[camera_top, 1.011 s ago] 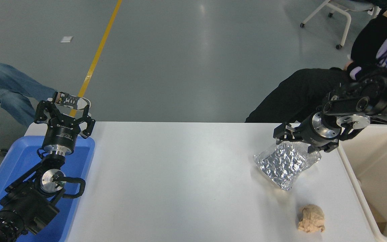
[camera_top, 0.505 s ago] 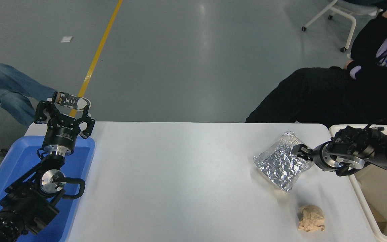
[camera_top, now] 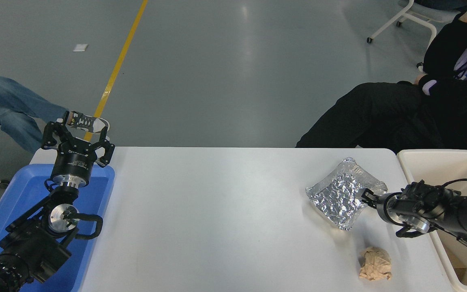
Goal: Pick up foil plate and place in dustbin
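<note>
the foil plate (camera_top: pixel 343 194) lies flat on the white table (camera_top: pixel 225 211), near the table's right end, its rumpled rims turned up and its hollow facing the camera. the right gripper (camera_top: pixel 365 196) comes in low and pointing steeply down from the plate's right side, its tips at the plate's right rim; a steep reach like this suits pinching a thin raised edge. whether the jaws are parted, closed, or already biting the rim cannot be told, as the tips are small and dark against the foil. the plate appears to rest fully on the table, so the lift seems not yet begun.

just right of the plate, past the table's edge, stands the dustbin (camera_top: pixel 428 159), cream and open-topped, with the right arm lying across its near wall; the carry looks short. a crumpled tan paper ball (camera_top: pixel 375 263) sits nearer the camera than the plate, apart from it.

far to the plate's left, the left gripper (camera_top: pixel 77 136) hangs with fingers spread over a blue tray (camera_top: pixel 99 190), holding nothing. a seated person (camera_top: pixel 420 109) is beyond the plate, behind the table.
</note>
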Controlling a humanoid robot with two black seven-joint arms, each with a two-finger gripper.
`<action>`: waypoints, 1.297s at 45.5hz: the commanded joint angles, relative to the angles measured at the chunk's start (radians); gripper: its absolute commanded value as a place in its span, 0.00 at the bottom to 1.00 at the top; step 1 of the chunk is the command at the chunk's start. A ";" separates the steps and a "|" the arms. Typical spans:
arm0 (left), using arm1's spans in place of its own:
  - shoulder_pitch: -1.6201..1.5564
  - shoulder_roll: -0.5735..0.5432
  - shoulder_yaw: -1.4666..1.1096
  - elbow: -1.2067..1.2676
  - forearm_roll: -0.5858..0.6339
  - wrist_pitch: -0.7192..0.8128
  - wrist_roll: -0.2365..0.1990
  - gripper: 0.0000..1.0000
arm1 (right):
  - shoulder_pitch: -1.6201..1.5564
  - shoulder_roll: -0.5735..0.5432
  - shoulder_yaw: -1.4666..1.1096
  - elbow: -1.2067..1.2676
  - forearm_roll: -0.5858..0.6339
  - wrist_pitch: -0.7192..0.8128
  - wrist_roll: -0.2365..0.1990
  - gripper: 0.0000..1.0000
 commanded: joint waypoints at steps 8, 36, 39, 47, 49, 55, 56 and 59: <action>0.000 0.000 0.001 0.000 0.000 0.000 0.000 0.99 | -0.019 0.003 0.073 0.003 0.023 -0.006 -0.003 0.48; 0.000 0.000 0.000 0.000 0.000 0.000 0.000 0.99 | -0.005 -0.011 0.104 0.009 0.118 0.102 -0.006 0.00; 0.000 0.000 0.000 0.000 0.000 0.000 0.000 0.99 | 0.013 -0.015 0.102 0.014 0.118 0.126 -0.006 0.00; 0.000 0.000 0.000 0.000 0.000 0.000 0.000 0.99 | 0.149 -0.120 0.026 0.139 0.097 0.204 -0.004 0.00; 0.000 0.000 0.000 0.000 0.000 0.000 0.000 0.99 | 0.200 -0.127 -0.037 0.178 0.095 0.221 -0.004 0.00; 0.000 0.000 0.000 0.000 0.000 0.000 0.002 0.99 | 0.398 -0.155 -0.210 0.331 0.076 0.298 0.003 0.00; 0.000 0.000 0.000 0.000 0.000 -0.002 0.002 0.99 | 0.430 -0.164 -0.224 0.354 0.071 0.316 0.003 0.00; 0.000 0.000 0.000 0.000 0.000 0.000 0.002 0.99 | 0.524 -0.189 -0.252 0.420 0.053 0.373 0.003 0.00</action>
